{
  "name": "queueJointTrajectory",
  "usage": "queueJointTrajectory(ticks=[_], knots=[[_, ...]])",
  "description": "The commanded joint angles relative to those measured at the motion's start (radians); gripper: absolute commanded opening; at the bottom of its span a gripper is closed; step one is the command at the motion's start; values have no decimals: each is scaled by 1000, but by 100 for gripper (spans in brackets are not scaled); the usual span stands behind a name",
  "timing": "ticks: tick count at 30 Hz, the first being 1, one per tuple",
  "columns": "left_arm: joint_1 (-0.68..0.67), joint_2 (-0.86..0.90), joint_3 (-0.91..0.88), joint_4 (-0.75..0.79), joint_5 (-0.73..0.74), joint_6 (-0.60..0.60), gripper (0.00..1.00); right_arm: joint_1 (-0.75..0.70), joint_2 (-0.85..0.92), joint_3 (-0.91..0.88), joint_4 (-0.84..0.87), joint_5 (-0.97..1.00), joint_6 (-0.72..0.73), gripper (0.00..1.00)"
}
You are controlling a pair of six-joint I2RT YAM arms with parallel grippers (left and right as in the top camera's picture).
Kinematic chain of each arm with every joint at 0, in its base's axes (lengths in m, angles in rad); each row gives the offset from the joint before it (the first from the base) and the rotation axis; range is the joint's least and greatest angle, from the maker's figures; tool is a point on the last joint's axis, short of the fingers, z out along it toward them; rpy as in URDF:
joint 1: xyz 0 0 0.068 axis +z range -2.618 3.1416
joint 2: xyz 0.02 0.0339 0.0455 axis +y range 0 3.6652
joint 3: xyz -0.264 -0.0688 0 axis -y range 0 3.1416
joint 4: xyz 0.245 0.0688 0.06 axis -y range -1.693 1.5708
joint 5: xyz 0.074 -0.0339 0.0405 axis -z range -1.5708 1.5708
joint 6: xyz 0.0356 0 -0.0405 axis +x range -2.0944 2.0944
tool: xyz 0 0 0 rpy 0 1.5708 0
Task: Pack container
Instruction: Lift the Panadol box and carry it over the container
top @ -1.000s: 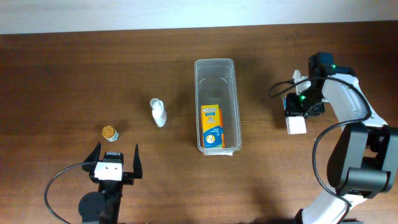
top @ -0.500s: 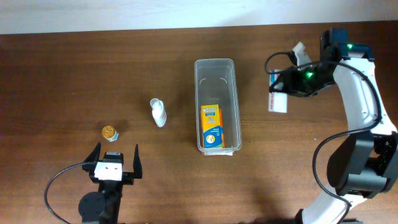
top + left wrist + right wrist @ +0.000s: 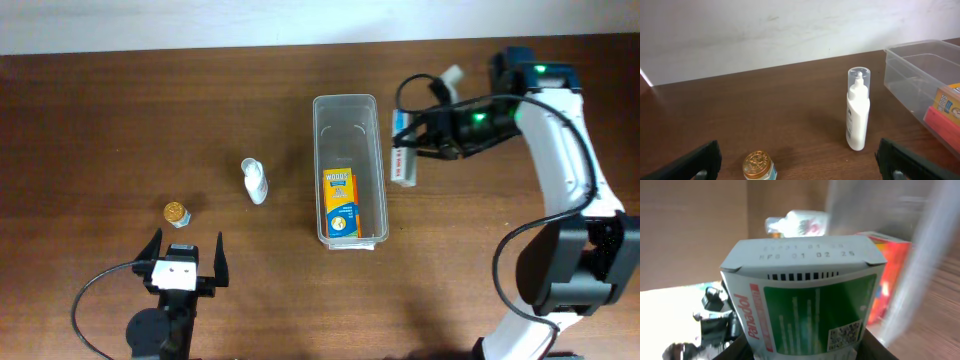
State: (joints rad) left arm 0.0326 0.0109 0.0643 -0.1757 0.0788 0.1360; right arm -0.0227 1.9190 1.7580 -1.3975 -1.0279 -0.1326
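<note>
The container (image 3: 348, 110), a long clear bin, stands at the table's middle with an orange box (image 3: 341, 203) lying in its near half. My right gripper (image 3: 422, 141) is shut on a white, green and red Panadol box (image 3: 405, 161), which hangs just beside the container's right rim. In the right wrist view the Panadol box (image 3: 805, 300) fills the frame between the jaws of that gripper (image 3: 807, 351), with the blurred container wall (image 3: 920, 255) and the orange box (image 3: 886, 275) behind it. My left gripper (image 3: 183, 262) rests open near the front left, nothing in it.
A white bottle (image 3: 255, 181) stands left of the container. A small jar with a gold lid (image 3: 178, 213) sits just ahead of my left gripper (image 3: 799, 166). The left wrist view shows the bottle (image 3: 858, 110), the jar (image 3: 758, 166) and the container's end (image 3: 920, 55).
My right arm has swung left from the table's right side, carrying the Panadol box up to the container's right rim. The left arm has not moved.
</note>
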Motion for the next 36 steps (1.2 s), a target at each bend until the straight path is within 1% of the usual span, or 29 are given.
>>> queueJointTrajectory(ticks=[1,4,5,6,9,15,19,25,29,33,36], knots=[[5,-5,-10,0,4,16,100,63,0,20,31,-77,-7,43],[5,-5,-10,0,4,16,99,107,0,20,82,-86,-8,43],[5,-5,-10,0,4,16,99,117,0,20,95,-87,-8,45],[5,-5,-10,0,4,16,100,127,0,20,109,-86,-8,49],[5,-5,-10,0,4,16,99,146,0,20,121,-77,-8,51],[5,-5,-10,0,4,16,99,148,0,19,47,44,-8,51],[5,-5,-10,0,4,16,99,148,0,19,37,77,-8,51],[5,-5,-10,0,4,16,99,147,0,19,55,94,-7,51],[5,-5,-10,0,4,16,99,147,0,20,83,94,45,51],[5,-5,-10,0,4,16,99,147,0,20,113,94,46,50],[5,-5,-10,0,4,16,99,147,0,20,155,95,85,50]])
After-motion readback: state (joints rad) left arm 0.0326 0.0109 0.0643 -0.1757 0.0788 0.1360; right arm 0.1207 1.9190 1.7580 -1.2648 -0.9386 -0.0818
